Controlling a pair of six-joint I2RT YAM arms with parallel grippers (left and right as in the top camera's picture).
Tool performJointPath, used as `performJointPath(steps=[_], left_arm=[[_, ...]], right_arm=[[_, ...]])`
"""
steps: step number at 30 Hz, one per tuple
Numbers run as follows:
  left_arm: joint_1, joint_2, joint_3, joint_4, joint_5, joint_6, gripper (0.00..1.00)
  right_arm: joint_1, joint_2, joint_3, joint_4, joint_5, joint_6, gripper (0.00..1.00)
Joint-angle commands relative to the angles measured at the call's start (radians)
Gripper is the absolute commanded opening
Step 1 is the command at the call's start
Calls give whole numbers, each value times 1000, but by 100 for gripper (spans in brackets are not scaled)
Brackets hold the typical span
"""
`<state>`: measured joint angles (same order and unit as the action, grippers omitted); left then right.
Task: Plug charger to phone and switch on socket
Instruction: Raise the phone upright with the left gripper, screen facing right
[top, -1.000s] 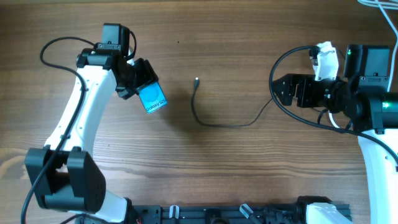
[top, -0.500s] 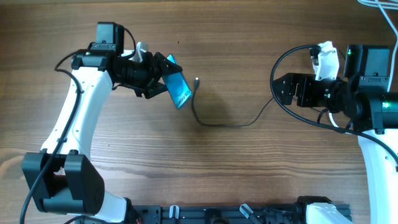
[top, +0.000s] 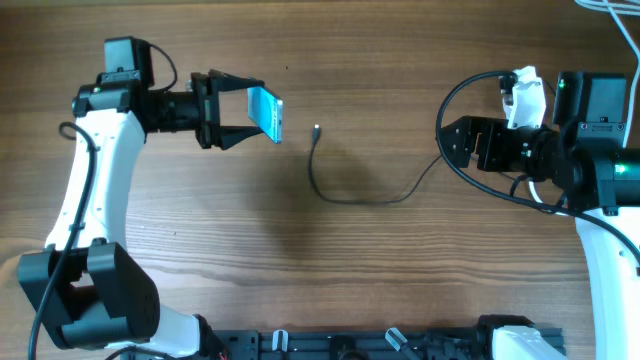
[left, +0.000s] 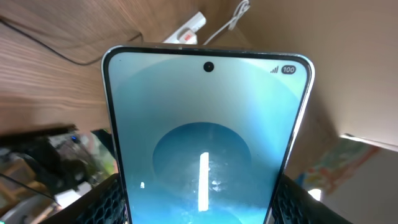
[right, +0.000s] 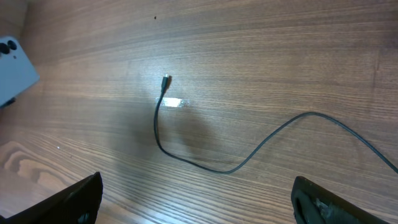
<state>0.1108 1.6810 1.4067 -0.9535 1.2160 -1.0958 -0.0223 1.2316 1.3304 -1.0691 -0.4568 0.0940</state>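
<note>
My left gripper (top: 252, 109) is shut on the phone (top: 270, 114) and holds it tilted on edge above the table at the upper left. In the left wrist view the phone's teal-blue screen (left: 205, 137) fills the frame between my fingers (left: 202, 208). The charger (top: 345, 199), a thin black cable, lies on the table with its plug tip (top: 316, 129) just right of the phone. It also shows in the right wrist view (right: 186, 158). My right gripper (top: 452, 146) is open and empty, wide apart (right: 205, 205). The white socket (top: 523, 95) lies partly under the right arm.
The table (top: 380, 270) is brown wood. A white lead (top: 612, 20) runs off at the top right corner. The socket and its lead also show far off in the left wrist view (left: 186, 28). The phone's pale back (right: 13, 70) shows at the right wrist view's left edge.
My left arm has swung up and back with the phone, lifting it and turning it on edge toward the cable tip. The right arm and the cable have not moved.
</note>
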Motion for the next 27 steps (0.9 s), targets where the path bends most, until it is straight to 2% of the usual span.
performJointPath(steps=[1, 9, 27], left_arm=[[29, -27, 2, 3, 120, -85, 58], [42, -27, 2, 3, 127, -169, 58], [43, -27, 2, 3, 127, -169, 58]], right_arm=[[3, 10, 16, 2, -24, 14, 97], [3, 10, 16, 2, -24, 14, 97], [3, 10, 16, 2, -23, 14, 97]])
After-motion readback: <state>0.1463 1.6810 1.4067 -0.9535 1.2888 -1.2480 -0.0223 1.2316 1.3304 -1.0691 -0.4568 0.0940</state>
